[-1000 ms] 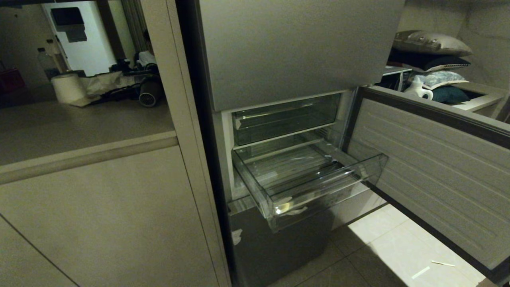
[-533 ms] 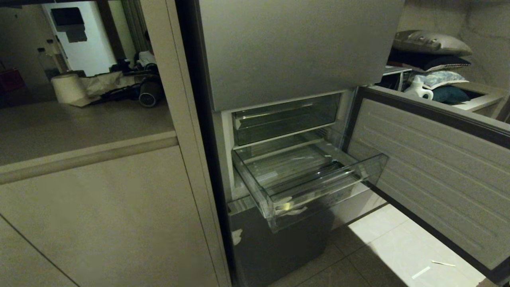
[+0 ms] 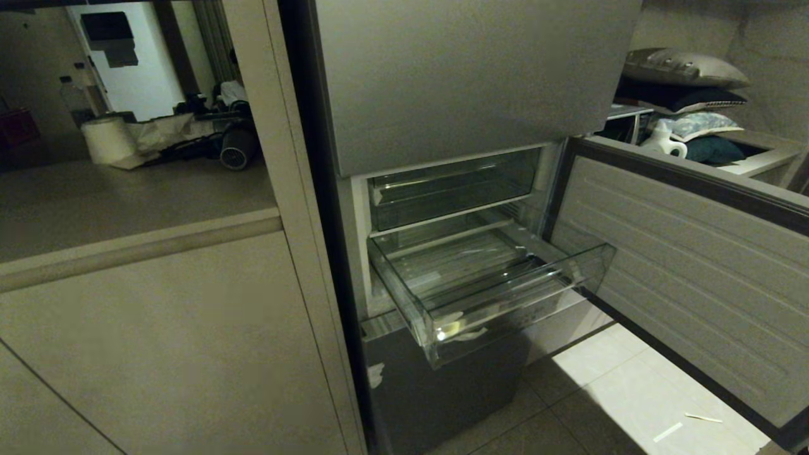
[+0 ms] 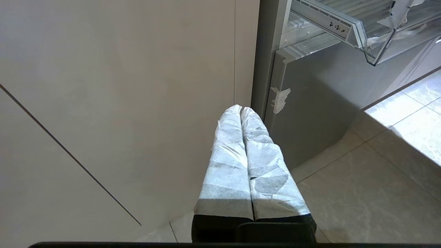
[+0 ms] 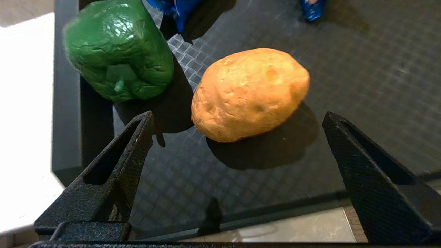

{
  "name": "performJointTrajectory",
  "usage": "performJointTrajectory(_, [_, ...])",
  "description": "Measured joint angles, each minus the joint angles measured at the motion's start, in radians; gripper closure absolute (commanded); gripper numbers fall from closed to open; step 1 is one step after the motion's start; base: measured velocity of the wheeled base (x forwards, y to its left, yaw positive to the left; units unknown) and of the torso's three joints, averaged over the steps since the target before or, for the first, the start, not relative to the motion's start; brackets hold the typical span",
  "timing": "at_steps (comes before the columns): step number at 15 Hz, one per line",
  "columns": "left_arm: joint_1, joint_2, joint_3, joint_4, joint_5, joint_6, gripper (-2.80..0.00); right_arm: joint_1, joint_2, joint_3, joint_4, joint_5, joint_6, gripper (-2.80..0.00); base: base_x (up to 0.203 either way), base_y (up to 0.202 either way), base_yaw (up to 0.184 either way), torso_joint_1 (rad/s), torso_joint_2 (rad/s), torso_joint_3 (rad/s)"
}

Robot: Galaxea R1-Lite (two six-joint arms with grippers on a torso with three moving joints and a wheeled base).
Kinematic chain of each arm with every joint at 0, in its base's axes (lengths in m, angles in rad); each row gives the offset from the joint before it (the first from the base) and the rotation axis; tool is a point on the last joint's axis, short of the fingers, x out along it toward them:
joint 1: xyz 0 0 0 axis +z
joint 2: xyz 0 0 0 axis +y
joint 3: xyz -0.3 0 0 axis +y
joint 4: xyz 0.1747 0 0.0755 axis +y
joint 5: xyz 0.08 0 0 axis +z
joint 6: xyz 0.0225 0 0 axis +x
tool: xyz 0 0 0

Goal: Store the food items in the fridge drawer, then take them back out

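Note:
The fridge drawer [image 3: 505, 302], clear plastic with tape scraps on its front corner, stands pulled out and holds nothing; its corner also shows in the left wrist view [image 4: 361, 32]. In the right wrist view an orange-brown lumpy food item [image 5: 249, 93] and a green pepper [image 5: 119, 51] lie on a dark chequered platform [image 5: 361, 69]. My right gripper [image 5: 238, 115] hovers open just short of the orange-brown item, one finger to each side, holding nothing. My left gripper [image 4: 241, 108], its fingers wrapped in white, is shut and empty, low beside the fridge. Neither arm shows in the head view.
The open fridge door [image 3: 682, 265] juts out on the right. An upper clear bin [image 3: 452, 189] sits above the drawer. A beige cabinet [image 3: 158, 328] flanks the fridge on the left. Blue wrappers [image 5: 179, 8] lie at the platform's far side. Tiled floor [image 3: 632, 392] lies below.

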Motion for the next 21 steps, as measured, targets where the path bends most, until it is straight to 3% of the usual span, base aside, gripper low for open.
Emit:
performJointTrajectory(6, [0.000,0.000,0.000,0.000,0.000,0.000,0.00,0.003,0.057,-0.068,0.000,0.040,0.001,-2.80,0.000,0.000,0.000,0.000,0.00,0.000])
performJointTrajectory(21, [0.000,0.000,0.000,0.000,0.000,0.000,0.00,0.005,0.132,-0.118,0.000,0.040,-0.002,-2.80,0.000,0.000,0.000,0.000,0.00,0.000])
